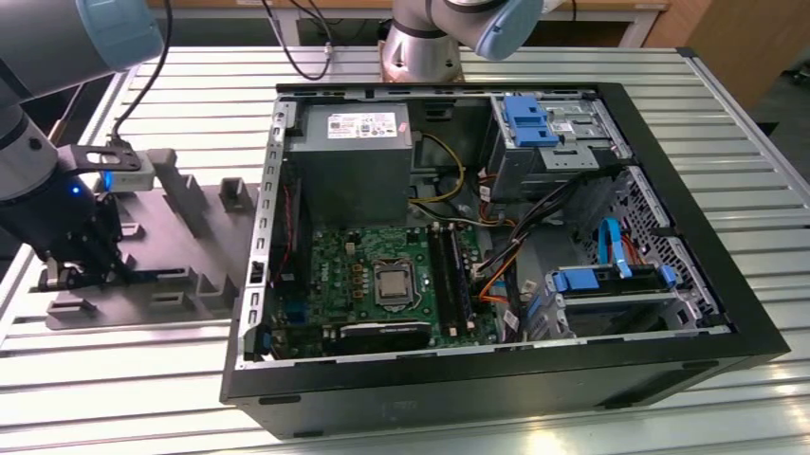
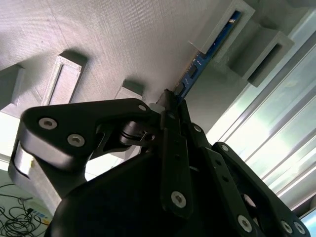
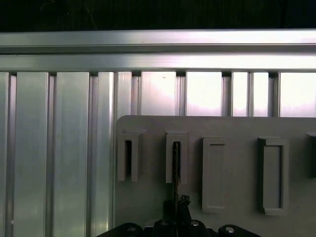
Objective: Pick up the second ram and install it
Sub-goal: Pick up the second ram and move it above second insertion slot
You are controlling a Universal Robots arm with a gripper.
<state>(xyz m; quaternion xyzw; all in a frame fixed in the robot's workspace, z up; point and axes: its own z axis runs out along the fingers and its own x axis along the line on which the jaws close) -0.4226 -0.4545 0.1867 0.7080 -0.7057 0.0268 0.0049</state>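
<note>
Second wrist view looks past the black gripper, whose fingers are pressed together on the near end of the second ram, a thin blue stick. It stands on edge on the grey tray, and its far end sits in one of the tray's slotted blocks. In the first wrist view the gripper pinches the second ram, seen edge-on as a dark line running into a slotted block near the edge of the tray. Another slotted block stands just beside it, and two longer raised frames stand further along the tray.

Under the tray lies a table of bright ribbed metal slats, which runs past the tray's edge to a long rail. In the exterior view the arm comes down over the tray with the gripper low on it, and the tray lies flat on the table. Just beside the tray, to the exterior view's right, an open black computer case lies on its side, with a green board and a grey box inside. Beyond the tray and the case, the arm's base stands at the table's far edge with black cables beside it. Behind that is wooden furniture.
</note>
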